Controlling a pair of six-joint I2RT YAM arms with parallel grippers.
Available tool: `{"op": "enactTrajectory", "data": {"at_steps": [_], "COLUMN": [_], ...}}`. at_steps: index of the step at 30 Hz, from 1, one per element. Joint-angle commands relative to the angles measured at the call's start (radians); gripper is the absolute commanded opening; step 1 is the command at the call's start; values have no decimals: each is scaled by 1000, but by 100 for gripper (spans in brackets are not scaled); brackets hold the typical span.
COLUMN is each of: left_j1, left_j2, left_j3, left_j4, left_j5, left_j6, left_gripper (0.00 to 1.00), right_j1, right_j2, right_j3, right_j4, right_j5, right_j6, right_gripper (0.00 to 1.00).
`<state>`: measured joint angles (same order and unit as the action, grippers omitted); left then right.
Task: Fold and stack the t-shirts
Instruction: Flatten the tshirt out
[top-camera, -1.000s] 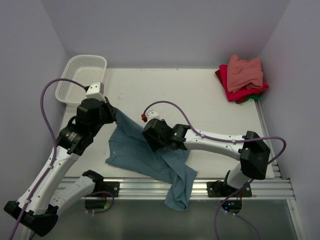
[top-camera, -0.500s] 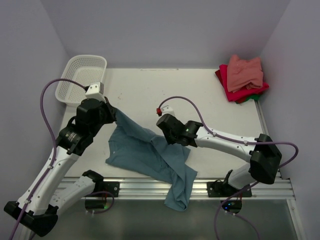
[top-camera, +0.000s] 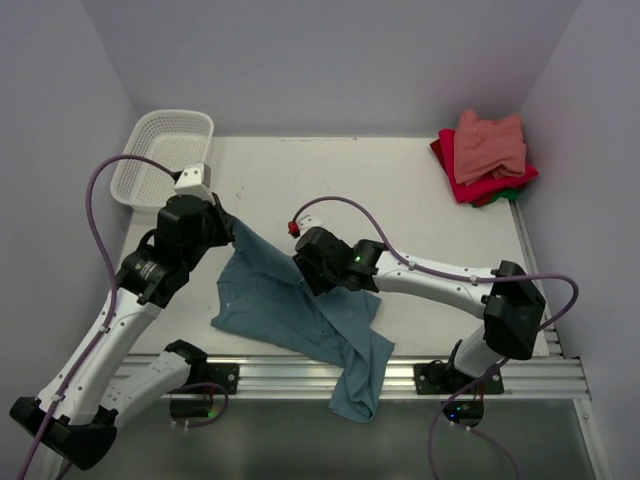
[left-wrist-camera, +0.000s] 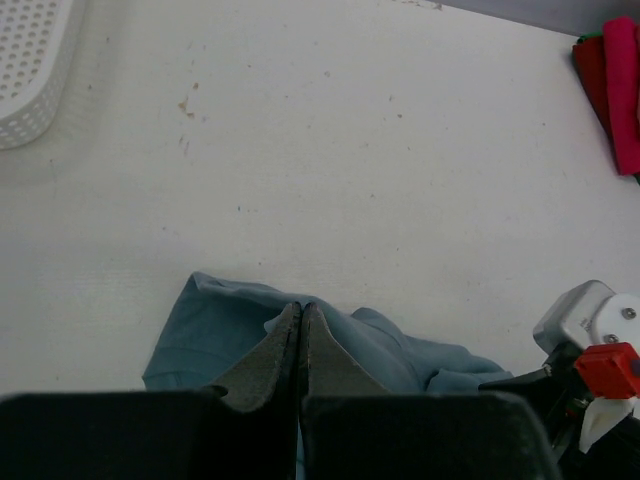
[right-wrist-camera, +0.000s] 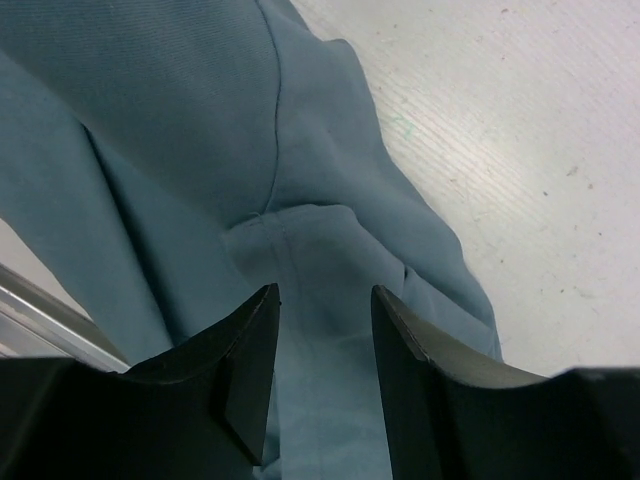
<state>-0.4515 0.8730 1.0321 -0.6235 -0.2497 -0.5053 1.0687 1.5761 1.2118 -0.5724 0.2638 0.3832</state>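
Observation:
A dusty teal-blue t-shirt (top-camera: 290, 310) lies crumpled near the table's front, one end hanging over the edge. My left gripper (top-camera: 232, 232) is shut on its upper-left corner and holds it off the table; in the left wrist view the fingers (left-wrist-camera: 300, 305) are pressed together, with teal cloth (left-wrist-camera: 210, 320) around them. My right gripper (top-camera: 305, 275) hovers over the middle of the shirt. Its jaws (right-wrist-camera: 325, 292) are open above the teal cloth (right-wrist-camera: 180, 120), with nothing pinched. Salmon-pink, red and green folded t-shirts (top-camera: 485, 155) are stacked at the far right.
A white mesh basket (top-camera: 160, 155) stands at the far left corner and shows in the left wrist view (left-wrist-camera: 30, 70). The metal rail (top-camera: 280, 372) runs along the table's front edge. The walls stand close on the left, back and right.
My right gripper swung to the right and farther back, then came back left over the shirt. Its jaws narrowed and reopened. The left gripper has kept its grip and barely moved.

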Motion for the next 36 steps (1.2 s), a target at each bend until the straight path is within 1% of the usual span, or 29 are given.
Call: {"op": "enactTrajectory", "data": {"at_steps": [1,5,10,16,19,23,24,26,27,30,34,36], "left_j1": [10,10,10,10,10,10,10,10,10,10,10,10], "left_j2": [-2,-3,-2,3,3,3,-2,-2,-3,-6,-8,-9], "left_j3": [9,19,19,17,17,17,17,17,17,16,17,17], "left_j4": [31,30,27,31,34,30,28,27,25,22,16,11], "left_j5": [-13,-16,-20,-17,-16,-20,-20,-23,-23,-25,-29,-39], "left_j6": [-9,-9,-7,-9,-9,-9,-9,-9,-9,-9,-7,-2], "left_gripper": [0,0,0,0,0,0,0,0,0,0,0,0], "right_j1": [2,2,2,10,11,11,10,11,10,10,10,8], "right_j2": [42,87,105,120,140,150,148,141,137,110,36,-30], "right_j3": [51,68,81,95,98,97,95,91,88,80,51,29], "right_j4": [28,39,58,63,69,66,65,57,52,36,-7,-52], "right_j5": [-49,-75,-101,-115,-98,-74,-63,-22,-12,18,97,155], "right_j6": [-35,-41,-41,-40,-35,-29,-27,-24,-24,-20,-9,-6], "right_gripper": [47,49,55,56,54,38,30,20,11,0,0,0]}}
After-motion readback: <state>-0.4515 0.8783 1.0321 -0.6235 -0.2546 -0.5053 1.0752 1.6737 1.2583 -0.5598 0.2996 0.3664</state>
